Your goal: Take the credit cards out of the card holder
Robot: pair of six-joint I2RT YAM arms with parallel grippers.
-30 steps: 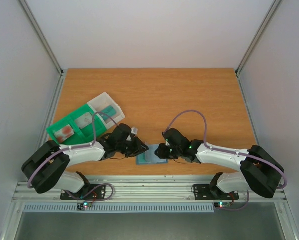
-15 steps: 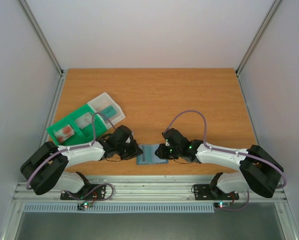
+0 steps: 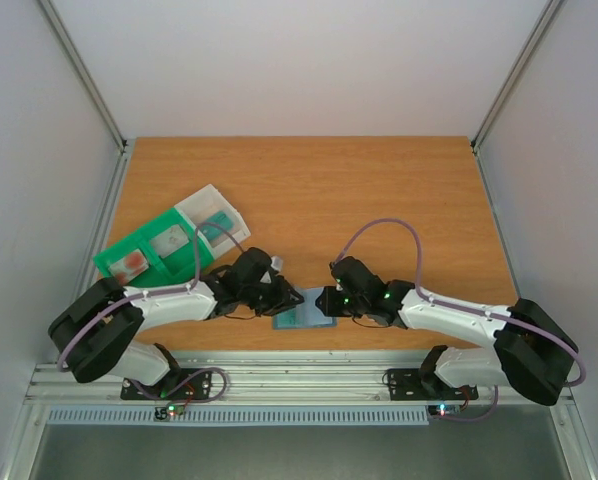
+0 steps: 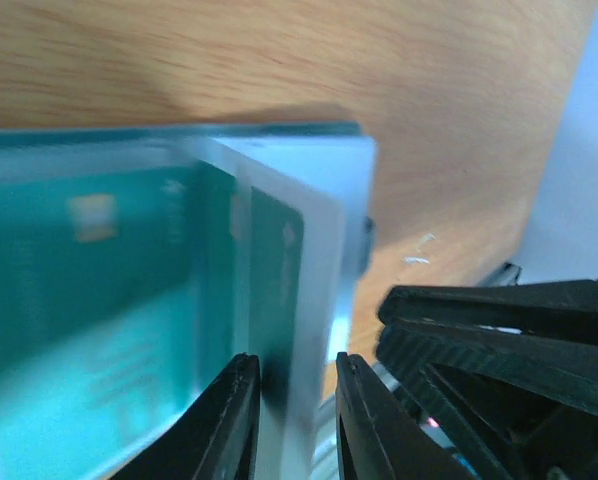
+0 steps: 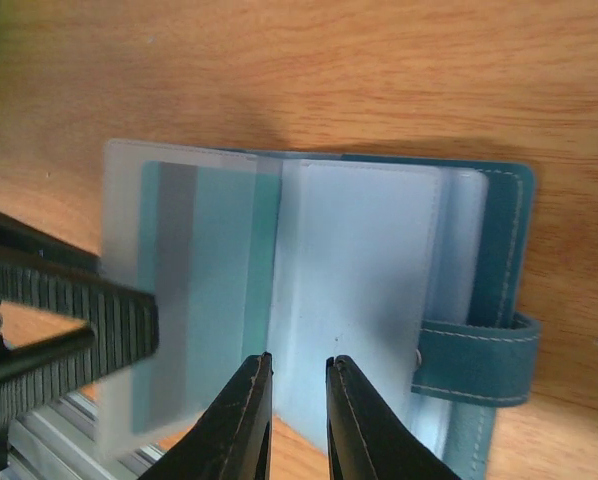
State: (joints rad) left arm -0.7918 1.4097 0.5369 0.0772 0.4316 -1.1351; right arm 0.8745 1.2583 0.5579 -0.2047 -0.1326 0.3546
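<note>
Right wrist view is showing the card holder (image 5: 479, 290) lying open on the table (image 3: 379, 190), with the right gripper (image 5: 297, 400) slightly open over it. Opposite, the left gripper (image 4: 294, 420) is part open around the edge of a sleeve holding a teal card (image 4: 89, 300).

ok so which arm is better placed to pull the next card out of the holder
Probably the left. Its end effector already straddles the edge of the clear sleeve with the teal card. The right end effector sits at the open card holder's near edge, better suited to holding it down.
</note>
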